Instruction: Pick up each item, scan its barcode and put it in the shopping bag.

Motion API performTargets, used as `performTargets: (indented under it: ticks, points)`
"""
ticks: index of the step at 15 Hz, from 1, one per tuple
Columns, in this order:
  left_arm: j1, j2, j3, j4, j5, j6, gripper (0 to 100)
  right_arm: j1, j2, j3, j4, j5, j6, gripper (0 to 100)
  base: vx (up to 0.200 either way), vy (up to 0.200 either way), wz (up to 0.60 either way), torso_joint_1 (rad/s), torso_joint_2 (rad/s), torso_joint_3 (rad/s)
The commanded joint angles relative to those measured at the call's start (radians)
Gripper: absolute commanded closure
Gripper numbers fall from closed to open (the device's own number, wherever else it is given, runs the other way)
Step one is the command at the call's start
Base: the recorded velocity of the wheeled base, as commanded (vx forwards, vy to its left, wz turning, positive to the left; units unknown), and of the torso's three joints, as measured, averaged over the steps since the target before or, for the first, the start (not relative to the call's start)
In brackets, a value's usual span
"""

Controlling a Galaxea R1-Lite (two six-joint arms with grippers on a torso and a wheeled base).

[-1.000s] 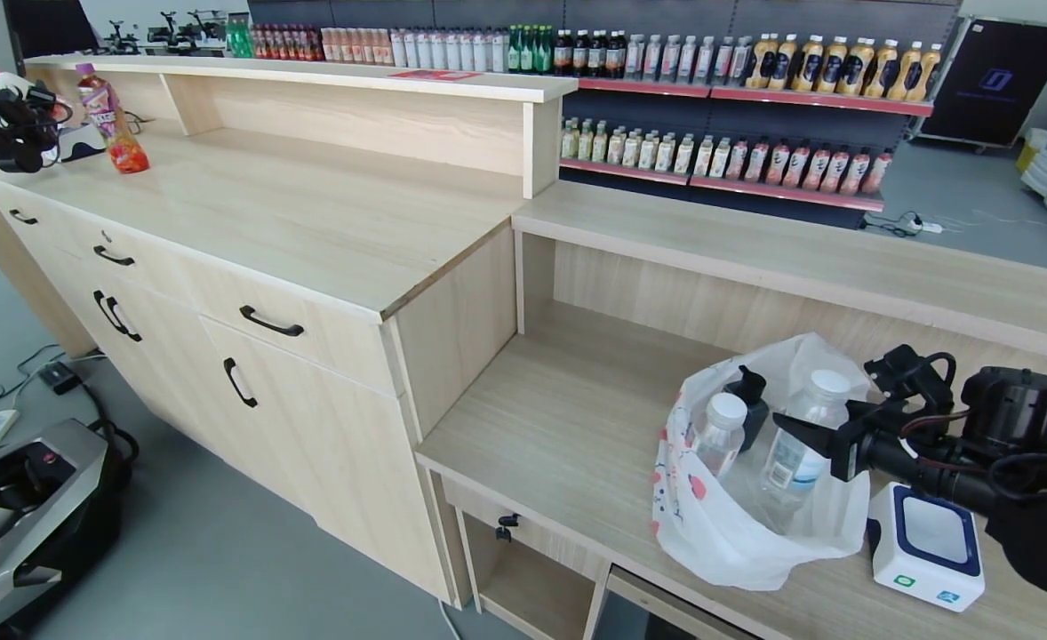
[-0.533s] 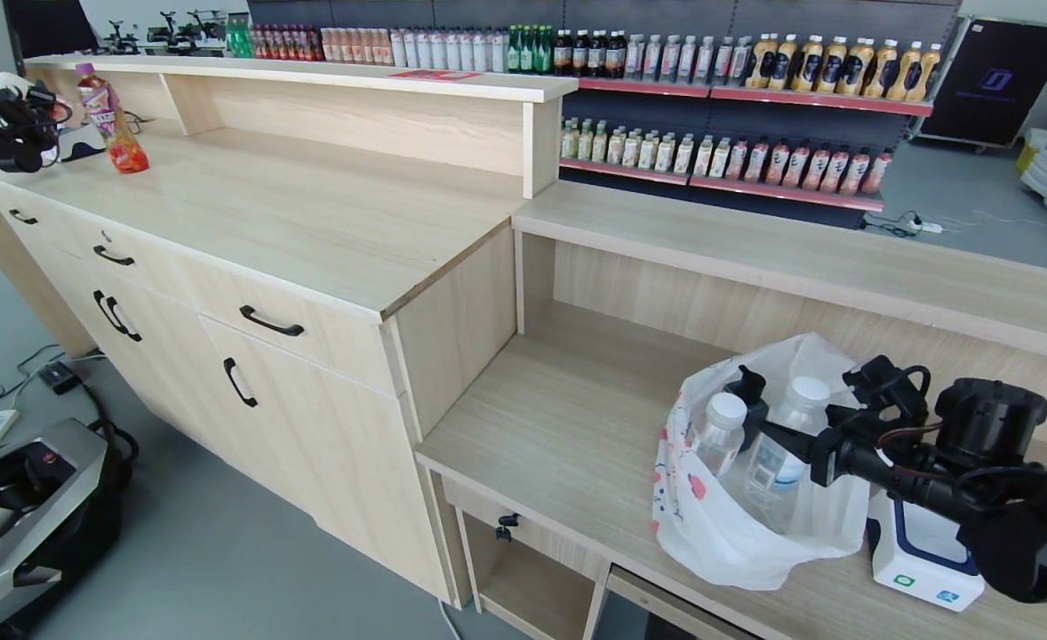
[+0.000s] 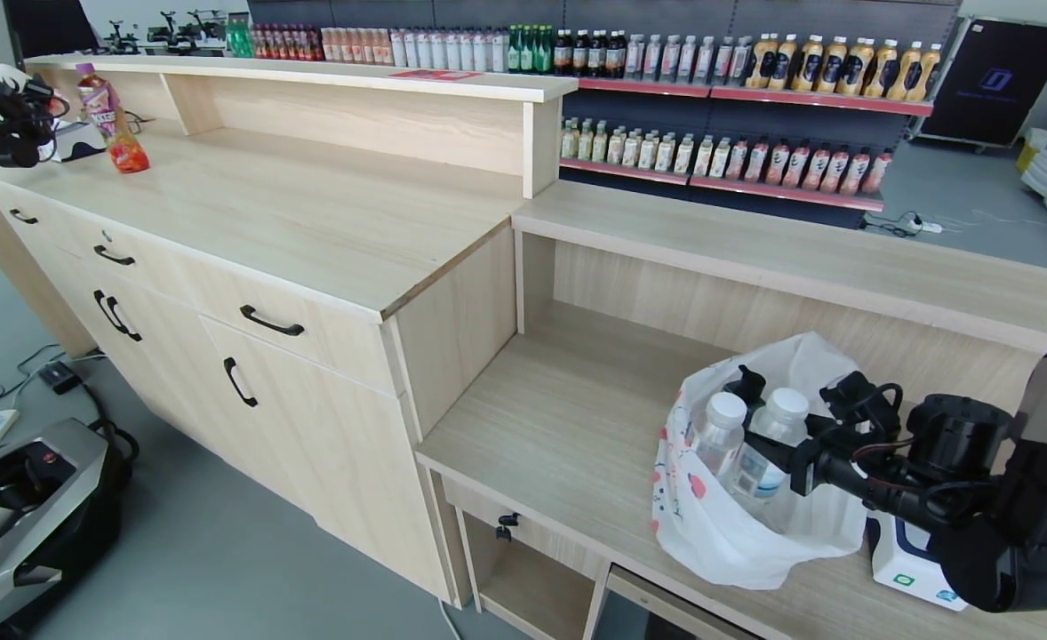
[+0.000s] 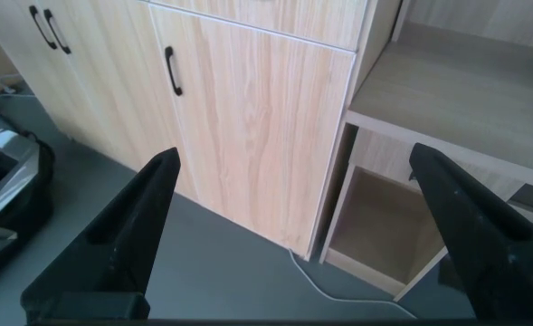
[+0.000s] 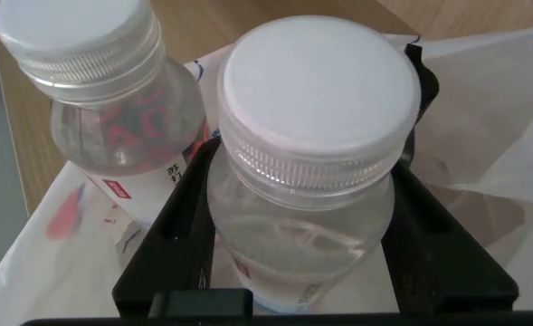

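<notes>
— What has changed over the last second?

— The right claw [image 3: 777, 453] has carried its clear bottle [image 3: 786, 407] leftward and down, deeper into the mouth of the shopping bag [image 3: 710, 542]. The right arm now covers more of the scanner [image 3: 910, 560] than it did.

— Is the claw gripping the bottle?

— Yes. In the right wrist view the two black fingers [image 5: 180, 235] press on either side of the bottle just under its white cap, and the bottle stands upright between them.

— Where is the bag?

— It sits on the low bench [image 3: 568, 418], just beside the white scanner. Its white plastic has small red and blue marks.

— What else is inside it?

— A second clear bottle with a white cap [image 3: 721, 428] stands right next to the held one. A dark pump bottle [image 3: 746, 384] is behind them, against the far wall of the bag.

— And the left claw?

— The left claw [image 4: 289, 167] is spread wide with nothing between its fingers. Below it are a cabinet door and the grey floor.

— Is anything left to pick up?

— A drink bottle with a pink label [image 3: 110, 120] stands upright at the far left of the high bench [image 3: 310, 213], well apart from the bag.
</notes>
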Motion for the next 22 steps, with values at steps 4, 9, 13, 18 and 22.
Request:
performTargets:
  ticks: [4, 9, 13, 18, 22]
  points:
    - [0.000, 0.000, 0.000, -0.001, 0.001, 0.000, 0, 0.000, 0.043, 0.002, -0.003, 0.000, 0.000, 100, 0.000, 0.000, 0.00, 0.000, 0.00, 0.000]
    - [0.000, 0.000, 0.000, -0.001, 0.001, 0.000, 0, -0.002, 0.023, 0.008, -0.003, -0.001, -0.008, 0, 0.000, 0.000, 0.00, 0.000, 0.00, 0.000]
    - [0.000, 0.000, 0.000, -0.001, 0.001, 0.000, 0, -0.002, -0.040, 0.009, 0.008, -0.001, 0.002, 0, 0.000, 0.000, 0.00, 0.000, 0.00, 0.000]
    - [0.000, 0.000, 0.000, -0.001, 0.001, 0.000, 0, -0.018, -0.301, 0.015, 0.269, -0.001, -0.001, 0, 0.000, 0.000, 0.00, 0.000, 0.00, 0.000]
    - [0.000, 0.000, 0.000, -0.001, 0.001, 0.000, 0, -0.066, -0.617, 0.025, 0.510, 0.000, -0.008, 0, 0.000, 0.000, 0.00, 0.000, 0.00, 0.000]
